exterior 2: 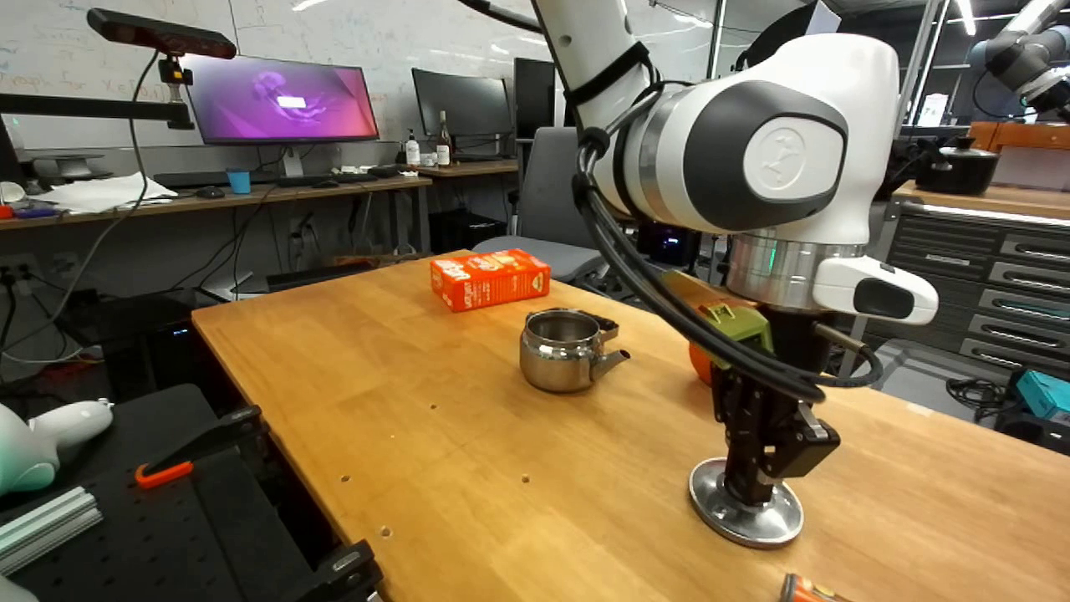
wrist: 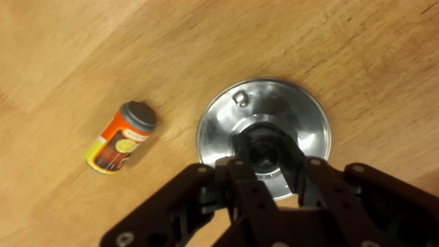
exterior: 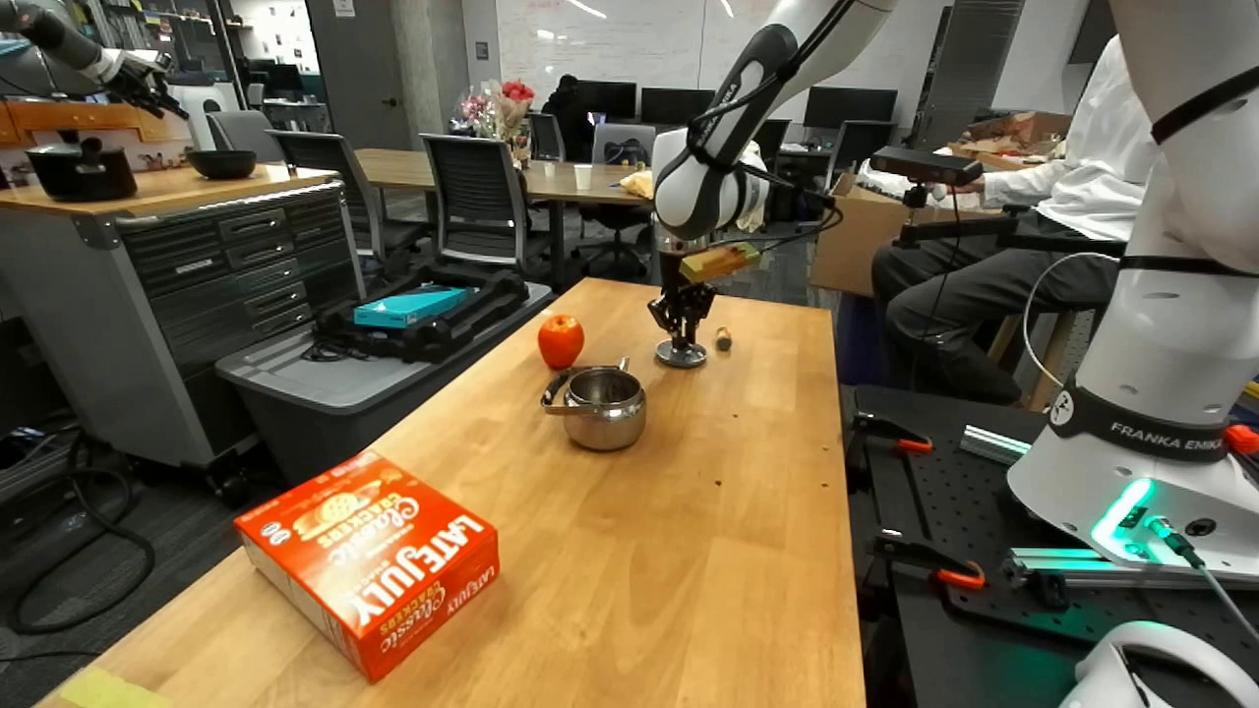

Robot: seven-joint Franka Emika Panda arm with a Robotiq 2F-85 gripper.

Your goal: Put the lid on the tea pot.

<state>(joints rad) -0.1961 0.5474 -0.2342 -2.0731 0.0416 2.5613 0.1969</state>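
The lid is a round silver metal disc [wrist: 219,120] with a dark centre knob. It shows under my gripper in both exterior views [exterior: 679,359] [exterior 2: 782,522], at table level. My gripper [wrist: 262,145] points straight down, its two fingers closed against both sides of the knob. It also shows in both exterior views [exterior: 683,334] [exterior 2: 750,485]. The tea pot [exterior: 605,418] is a squat shiny steel pot with an open top, a dark handle and a short spout. It stands upright apart from the lid, also in an exterior view [exterior 2: 562,359], and is out of the wrist view.
An orange cracker box [exterior: 374,560] [exterior 2: 491,280] lies beyond the pot from the gripper. A red-orange round fruit [exterior: 561,341] stands beside the pot, partly behind the arm in an exterior view [exterior 2: 700,363]. A small orange container [wrist: 120,139] [exterior: 724,339] lies beside the lid.
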